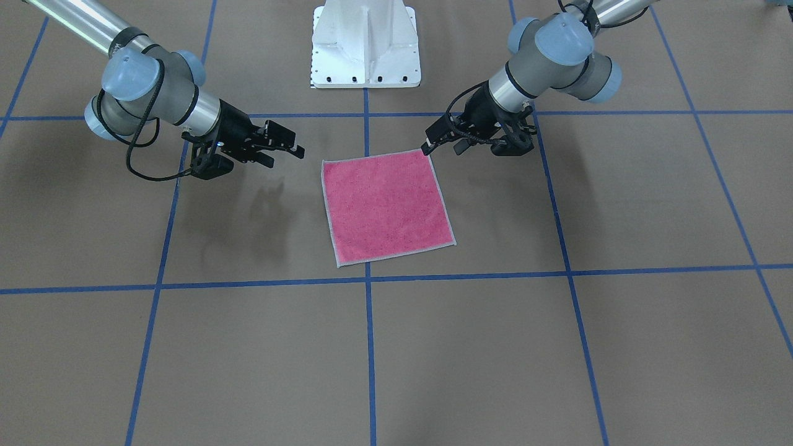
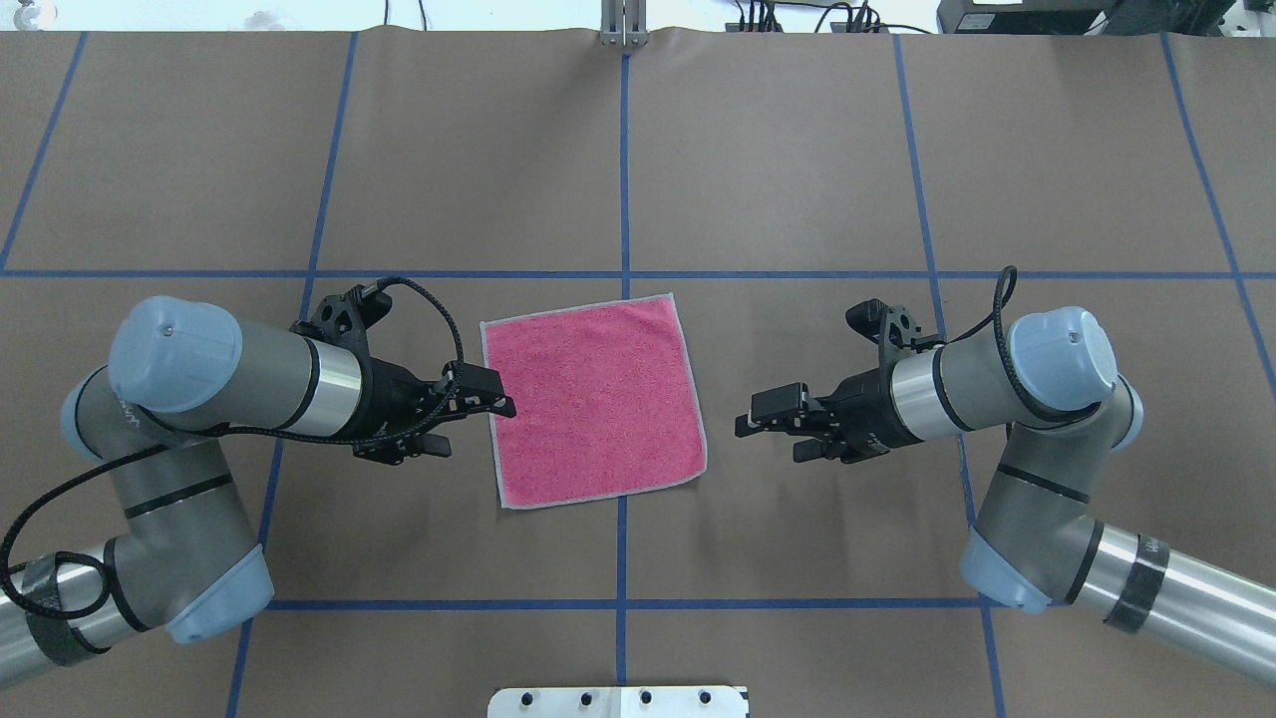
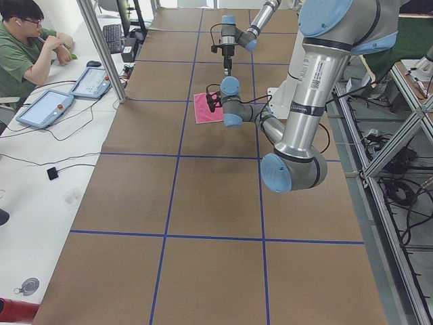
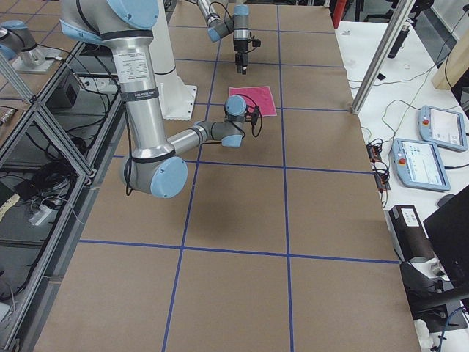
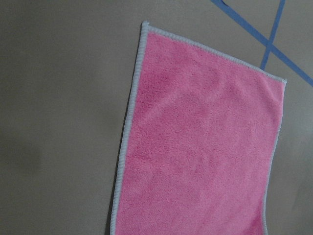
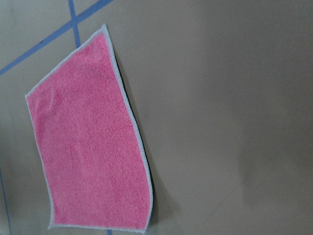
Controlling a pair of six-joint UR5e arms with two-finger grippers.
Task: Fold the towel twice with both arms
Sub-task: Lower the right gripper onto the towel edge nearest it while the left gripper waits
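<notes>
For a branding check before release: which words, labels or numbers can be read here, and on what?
No text is legible.
Sticker on the left arm tube: too small to read.
Lettering on the right arm tube: too small to read.
The towel: none.

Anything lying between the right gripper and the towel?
No. The overhead view shows only bare table between the right gripper and the towel.

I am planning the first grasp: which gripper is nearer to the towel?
Left. The left gripper is at the towel's left edge; the right gripper hangs apart from its right edge.
</notes>
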